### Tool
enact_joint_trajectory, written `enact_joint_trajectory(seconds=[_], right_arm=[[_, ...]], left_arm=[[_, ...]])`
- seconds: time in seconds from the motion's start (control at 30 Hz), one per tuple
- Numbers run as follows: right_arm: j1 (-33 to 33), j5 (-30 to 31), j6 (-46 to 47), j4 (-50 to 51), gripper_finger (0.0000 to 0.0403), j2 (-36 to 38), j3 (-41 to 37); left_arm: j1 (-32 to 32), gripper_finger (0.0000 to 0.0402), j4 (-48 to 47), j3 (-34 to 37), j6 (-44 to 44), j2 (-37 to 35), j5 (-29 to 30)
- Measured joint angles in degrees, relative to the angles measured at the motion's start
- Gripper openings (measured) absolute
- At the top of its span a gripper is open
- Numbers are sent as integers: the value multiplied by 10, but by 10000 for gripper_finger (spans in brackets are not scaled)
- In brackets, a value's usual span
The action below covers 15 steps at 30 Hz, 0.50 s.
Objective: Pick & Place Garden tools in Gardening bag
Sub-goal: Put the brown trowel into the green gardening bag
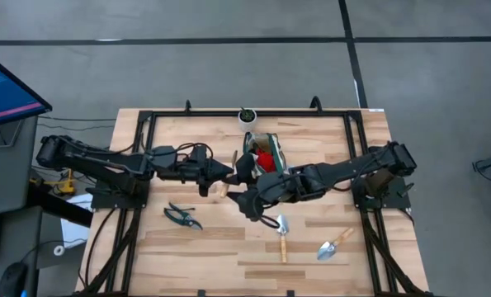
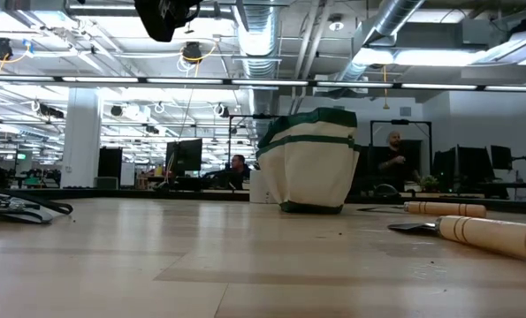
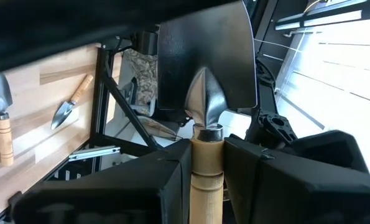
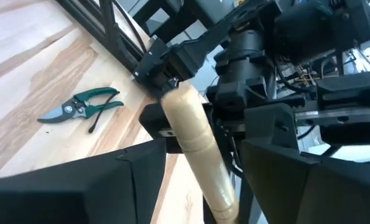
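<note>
The cream bag with green trim (image 1: 266, 153) stands at the table's far middle with a red item (image 1: 264, 158) inside; it also shows in the low view (image 2: 311, 159). My left gripper (image 1: 218, 175) is shut on a trowel (image 3: 204, 102), held in the air left of the bag. My right gripper (image 1: 245, 200) is open, with its fingers on either side of that trowel's wooden handle (image 4: 194, 146). Two more trowels (image 1: 282, 237) (image 1: 334, 244) lie flat at the near right. The pruning shears (image 1: 183, 216) lie flat at the near left. My left gripper pinches the trowel's wooden handle (image 3: 206, 171) between its two fingers, just behind the metal ferrule. The fingers come level from the table's left and lie across the handle. The trowel is lifted clear of the table, with its blade toward the far edge.
A small white pot with a green plant (image 1: 247, 116) stands just beyond the bag at the far edge. A black frame runs round the table's edges (image 1: 146, 124). People and desks show in the room behind the table (image 2: 391, 155). Bare wood lies at the near middle (image 1: 228, 256).
</note>
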<state>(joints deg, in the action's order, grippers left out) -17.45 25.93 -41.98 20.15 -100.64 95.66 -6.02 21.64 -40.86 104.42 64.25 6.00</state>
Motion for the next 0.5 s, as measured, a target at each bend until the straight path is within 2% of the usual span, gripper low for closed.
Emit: enact_joint_trajectory(seconds=[0.5], right_arm=[[14, 0, 2, 0, 166, 0, 0]], left_arm=[[0, 50, 4, 0, 0, 0, -1]])
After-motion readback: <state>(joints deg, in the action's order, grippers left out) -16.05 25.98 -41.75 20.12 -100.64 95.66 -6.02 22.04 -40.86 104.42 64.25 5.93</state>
